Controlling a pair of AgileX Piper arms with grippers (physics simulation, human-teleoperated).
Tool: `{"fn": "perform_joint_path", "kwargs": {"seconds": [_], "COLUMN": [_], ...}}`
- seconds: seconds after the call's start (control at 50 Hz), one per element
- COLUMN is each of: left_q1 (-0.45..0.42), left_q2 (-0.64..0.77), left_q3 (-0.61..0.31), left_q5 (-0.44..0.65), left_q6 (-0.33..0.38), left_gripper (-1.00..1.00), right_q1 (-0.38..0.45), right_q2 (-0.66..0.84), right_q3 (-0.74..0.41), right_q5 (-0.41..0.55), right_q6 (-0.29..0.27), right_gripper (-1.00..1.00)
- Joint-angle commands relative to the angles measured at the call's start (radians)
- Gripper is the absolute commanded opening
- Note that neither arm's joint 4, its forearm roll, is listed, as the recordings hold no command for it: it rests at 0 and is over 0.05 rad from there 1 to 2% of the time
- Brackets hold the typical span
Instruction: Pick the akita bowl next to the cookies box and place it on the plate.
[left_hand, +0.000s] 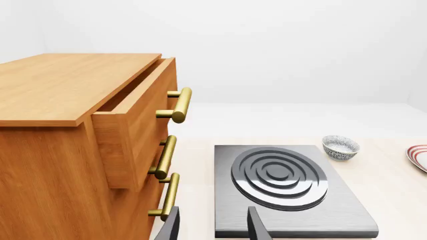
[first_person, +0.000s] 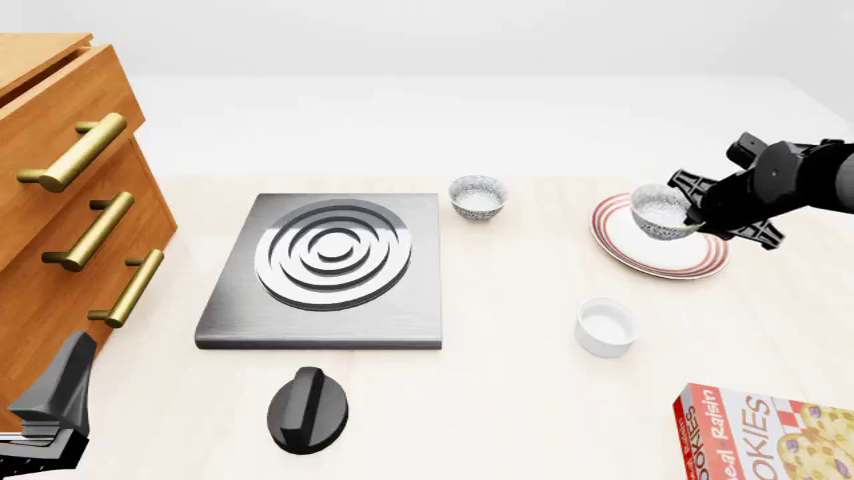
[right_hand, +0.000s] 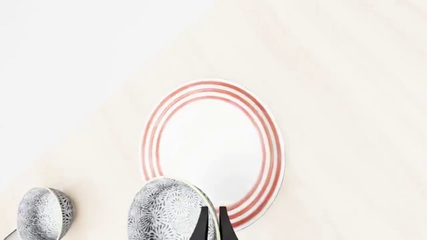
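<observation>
My right gripper (first_person: 683, 212) is shut on the rim of the akita bowl (first_person: 658, 212), a speckled grey-blue bowl with a speckled inside, and holds it tilted above the plate (first_person: 654, 268). In the right wrist view the thin fingers (right_hand: 212, 222) pinch the bowl (right_hand: 167, 210) over the near rim of the red-ringed plate (right_hand: 213, 145). The cookies box (first_person: 767, 432) lies at the front right corner, partly cut off. My left gripper (left_hand: 213, 222) is open and holds nothing, low at the front left (first_person: 54, 400).
A second speckled bowl (first_person: 478, 197) stands beside the black stove plate (first_person: 327, 270). A plain white cup (first_person: 606, 327) sits in front of the plate. A black knob (first_person: 308, 408) lies at the front. The wooden cabinet (first_person: 67, 190) at left has its top drawer (left_hand: 133, 125) open.
</observation>
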Motion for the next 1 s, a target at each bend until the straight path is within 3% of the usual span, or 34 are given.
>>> {"fn": "perform_joint_path", "kwargs": {"seconds": [0.02,0.52,1.0], "left_q1": [0.000,0.000,0.000], "left_q2": [0.000,0.000,0.000], "left_q3": [0.000,0.000,0.000], "left_q5": [0.000,0.000,0.000], "left_q6": [0.000,0.000,0.000], "left_gripper": [1.00,1.00,1.00], "right_q1": [-0.001,-0.020,-0.034], "right_q2": [0.016,0.100,0.242], "right_q3": [0.000,-0.037,-0.152], "right_q5": [-0.028,-0.077,-0.106], "right_q6": [-0.005,-0.015,-0.007], "right_gripper": [-1.00,-1.00,-1.00]}}
